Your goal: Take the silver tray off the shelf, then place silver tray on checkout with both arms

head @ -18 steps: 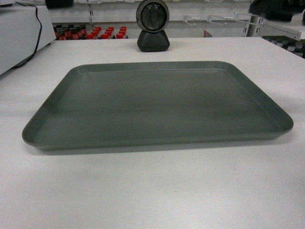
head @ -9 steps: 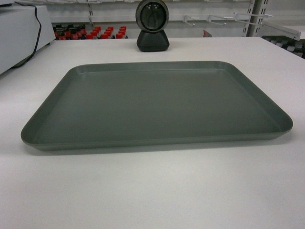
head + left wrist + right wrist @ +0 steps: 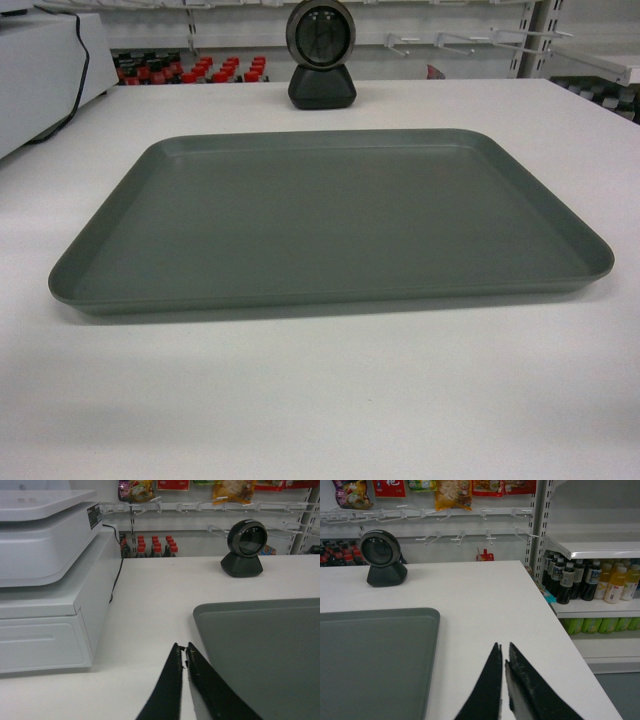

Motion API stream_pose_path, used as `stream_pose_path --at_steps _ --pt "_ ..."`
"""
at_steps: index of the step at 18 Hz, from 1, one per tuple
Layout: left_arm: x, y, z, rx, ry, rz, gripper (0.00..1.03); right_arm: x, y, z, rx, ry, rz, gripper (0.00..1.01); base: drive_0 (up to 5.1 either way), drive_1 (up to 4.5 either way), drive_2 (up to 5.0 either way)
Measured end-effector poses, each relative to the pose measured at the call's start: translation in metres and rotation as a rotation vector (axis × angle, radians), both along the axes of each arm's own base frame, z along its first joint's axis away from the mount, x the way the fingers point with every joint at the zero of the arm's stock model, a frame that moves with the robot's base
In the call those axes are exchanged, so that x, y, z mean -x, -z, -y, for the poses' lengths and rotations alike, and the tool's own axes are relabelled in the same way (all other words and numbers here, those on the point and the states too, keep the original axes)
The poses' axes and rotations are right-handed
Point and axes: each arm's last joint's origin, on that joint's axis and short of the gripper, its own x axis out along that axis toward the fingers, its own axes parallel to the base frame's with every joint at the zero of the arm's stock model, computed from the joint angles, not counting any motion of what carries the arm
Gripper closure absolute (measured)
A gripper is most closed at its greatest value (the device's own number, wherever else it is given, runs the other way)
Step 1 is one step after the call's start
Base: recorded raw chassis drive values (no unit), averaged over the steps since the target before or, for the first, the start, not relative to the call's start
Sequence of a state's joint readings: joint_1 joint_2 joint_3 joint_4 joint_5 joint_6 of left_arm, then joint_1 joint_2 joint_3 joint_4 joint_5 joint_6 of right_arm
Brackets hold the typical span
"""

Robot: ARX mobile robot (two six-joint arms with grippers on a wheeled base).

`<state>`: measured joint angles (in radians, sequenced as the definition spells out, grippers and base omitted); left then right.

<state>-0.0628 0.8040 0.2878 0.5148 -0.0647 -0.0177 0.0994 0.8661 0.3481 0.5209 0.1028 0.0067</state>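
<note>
We are seeing 1 silver tray lying flat on the checkout, with bare white tabletop showing on all 4 sides of it in the head view. Beyond its far edge 1 black dome-shaped scanner is standing upright on the same tabletop, apart from the tray. We are seeing neither arm in the head view. In the left wrist view, the left gripper is hanging over bare tabletop just beside the tray's left edge, its 2 dark fingers nearly closed with nothing between them and not touching the tray. To its left, 1 white register unit is sitting on the checkout, with 1 black cable running down its side. In the right wrist view, the right gripper is likewise hanging over bare tabletop just off the tray's right edge, its 2 fingers nearly closed with nothing between them. Off to the right, 1 white shelf is standing well apart from the tray, with a row of bottles beneath it; we cannot count them surely.
</note>
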Motion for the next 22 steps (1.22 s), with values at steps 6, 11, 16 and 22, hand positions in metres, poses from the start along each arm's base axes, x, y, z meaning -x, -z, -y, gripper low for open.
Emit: stream_pose_path --at_steps 6,11,16,22 --pt "0.025 0.027 -0.009 -0.004 0.002 -0.003 1.01 0.029 0.032 0.017 0.004 0.013 -0.005 0.99 0.0 0.0 0.0" --pt "0.041 0.041 -0.009 -0.004 0.002 -0.004 1.01 0.047 0.048 0.016 0.004 -0.002 -0.007 0.99 0.0 0.0 0.0" --pt "0.052 0.048 -0.009 -0.004 0.002 0.002 1.01 0.06 0.058 0.016 0.004 -0.002 -0.006 0.99 0.0 0.0 0.0" --pt "0.06 0.055 -0.009 -0.004 0.002 0.012 1.01 0.068 0.066 0.016 0.004 -0.001 0.004 0.99 0.0 0.0 0.0"
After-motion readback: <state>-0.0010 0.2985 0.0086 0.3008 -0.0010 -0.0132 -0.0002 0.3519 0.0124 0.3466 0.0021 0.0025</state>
